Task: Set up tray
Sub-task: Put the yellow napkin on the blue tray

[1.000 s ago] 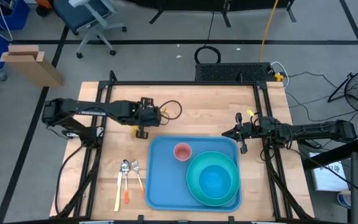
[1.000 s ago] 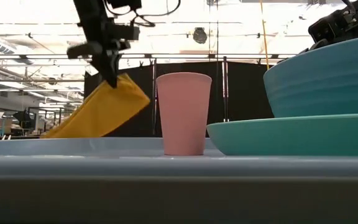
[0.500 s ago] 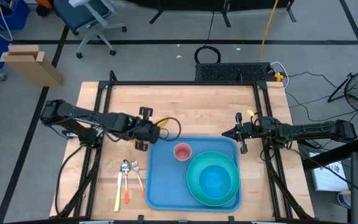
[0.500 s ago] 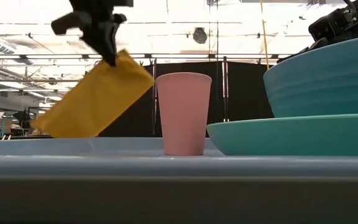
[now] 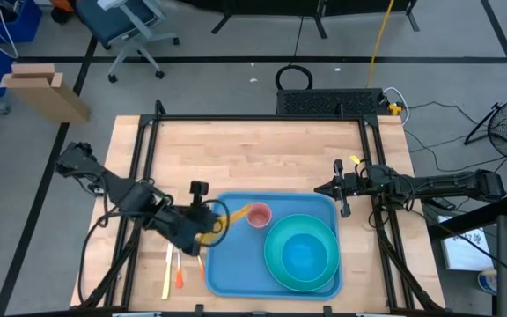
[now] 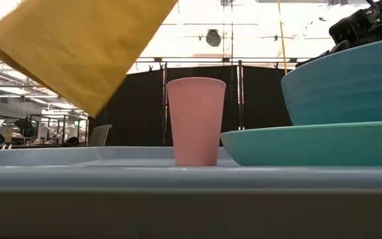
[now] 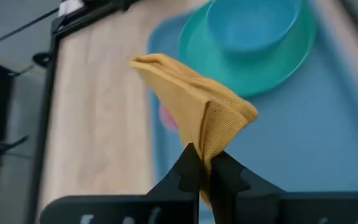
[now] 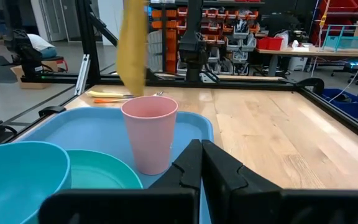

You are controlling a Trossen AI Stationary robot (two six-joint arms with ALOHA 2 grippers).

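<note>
1. Left gripper pinched shut on yellow cloth, over tray's left edge.
2. Right gripper shut, empty, by tray's far-right corner.
3. Tray at table's near edge.

Both arms are showing as matte black, built from slim tubular links with chunkier joint housings. The left arm is carrying black cable looping loose alongside its links, plus a small boxy black camera block sticking up near the wrist. The left gripper is presenting two flat black fingers tapering to blunt angular tips, on a wide black crossbar. The right arm is looking the same, with a yellow tag or connector showing at 11 o'clock of its wrist. The right gripper is showing identical dark wedge-shaped fingers with bevelled edges.
</note>
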